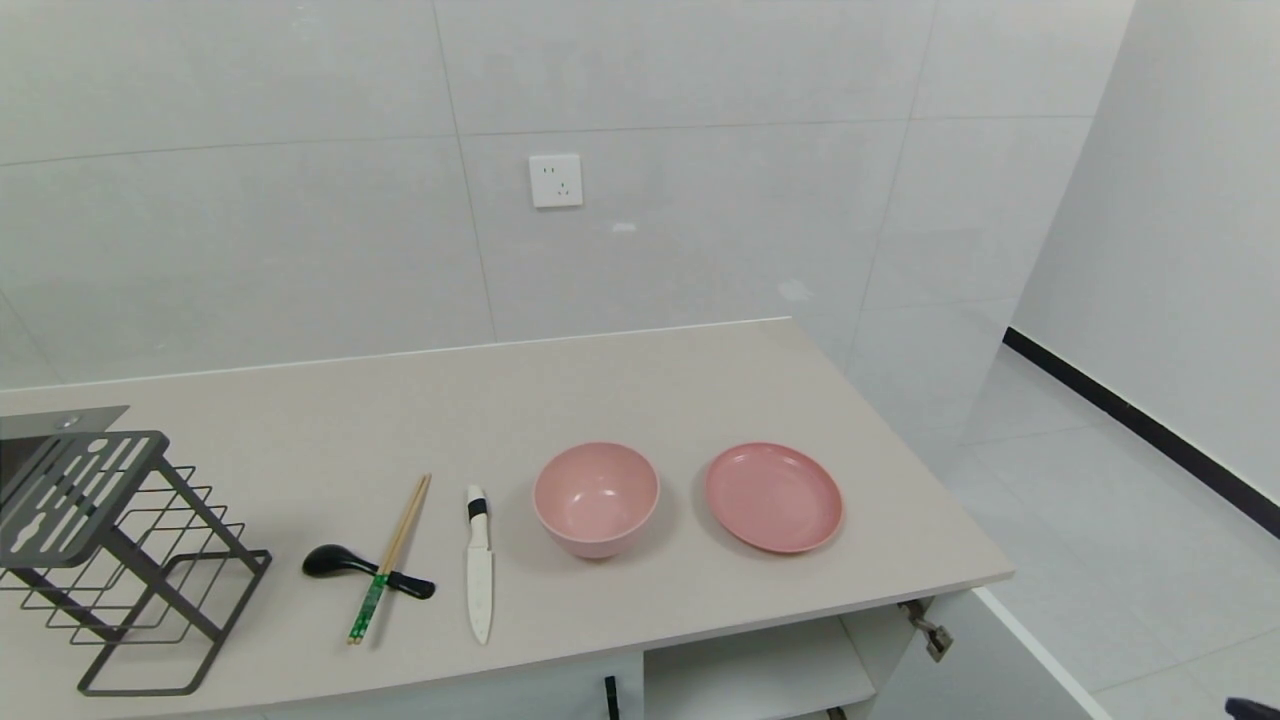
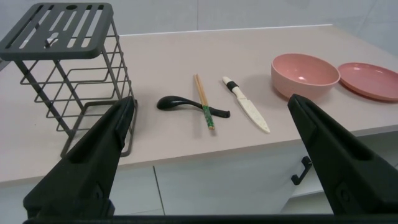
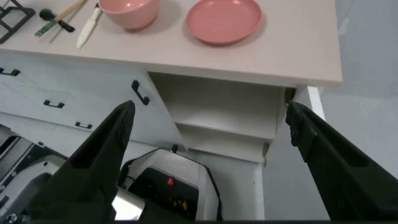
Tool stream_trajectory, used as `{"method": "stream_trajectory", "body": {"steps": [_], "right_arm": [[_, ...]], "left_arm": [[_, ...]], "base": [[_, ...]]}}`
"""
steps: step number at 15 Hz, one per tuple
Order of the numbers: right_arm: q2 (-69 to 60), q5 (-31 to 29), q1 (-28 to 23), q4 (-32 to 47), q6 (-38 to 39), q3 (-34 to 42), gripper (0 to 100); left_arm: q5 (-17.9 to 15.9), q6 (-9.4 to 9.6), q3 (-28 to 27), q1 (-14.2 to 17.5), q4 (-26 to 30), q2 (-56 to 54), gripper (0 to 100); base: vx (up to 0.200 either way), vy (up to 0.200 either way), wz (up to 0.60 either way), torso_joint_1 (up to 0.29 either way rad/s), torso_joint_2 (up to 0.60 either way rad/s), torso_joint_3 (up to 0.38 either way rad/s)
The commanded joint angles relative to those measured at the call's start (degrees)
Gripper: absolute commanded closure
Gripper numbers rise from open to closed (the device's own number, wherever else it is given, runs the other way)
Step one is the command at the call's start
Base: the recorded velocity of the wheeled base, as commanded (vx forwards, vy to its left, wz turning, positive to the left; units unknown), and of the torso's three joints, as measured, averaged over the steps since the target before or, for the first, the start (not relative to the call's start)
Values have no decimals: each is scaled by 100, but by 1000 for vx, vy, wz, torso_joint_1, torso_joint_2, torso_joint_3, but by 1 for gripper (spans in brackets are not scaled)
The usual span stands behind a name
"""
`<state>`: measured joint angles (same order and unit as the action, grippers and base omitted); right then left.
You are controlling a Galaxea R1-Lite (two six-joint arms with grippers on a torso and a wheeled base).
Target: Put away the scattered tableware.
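Left claw and right claw are gaping wide, empty; the pink bowl, lower centre, is looking light, stiff, slick, likely best gripped at its rim.

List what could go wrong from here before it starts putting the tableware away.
1. The chopsticks lie across the handle of the black spoon; lifting either may drag or flick the other.
2. The knife lies flat, blade tip near the front edge of the counter; a slipped pinch could push it off.
3. The cabinet door under the counter near the plate stands open; a low arm swing might clip it.
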<state>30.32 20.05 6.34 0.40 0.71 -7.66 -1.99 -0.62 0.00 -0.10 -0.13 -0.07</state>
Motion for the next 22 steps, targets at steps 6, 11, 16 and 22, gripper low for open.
{"method": "stream_trajectory", "body": {"steps": [6,11,16,22], "right_arm": [[3226,16,122,-2264,-53,-263,0],[3358,-124,1273,-2246,-62,-456,0],[4747,-291,1625,-2299,-589,-904,0],[6434,-406,1695,-3450,-572,-1915,0]], "left_arm": [[-3,-78,0,1,-13,7,0],[-3,-78,0,1,-13,7,0],[-21,-35,0,1,-13,7,0],[-21,-52,0,1,-13,7,0]], "base": [[0,0,0,0,0,0],[0,0,0,0,0,0],[0,0,0,0,0,0],[0,0,0,0,0,0]]}}
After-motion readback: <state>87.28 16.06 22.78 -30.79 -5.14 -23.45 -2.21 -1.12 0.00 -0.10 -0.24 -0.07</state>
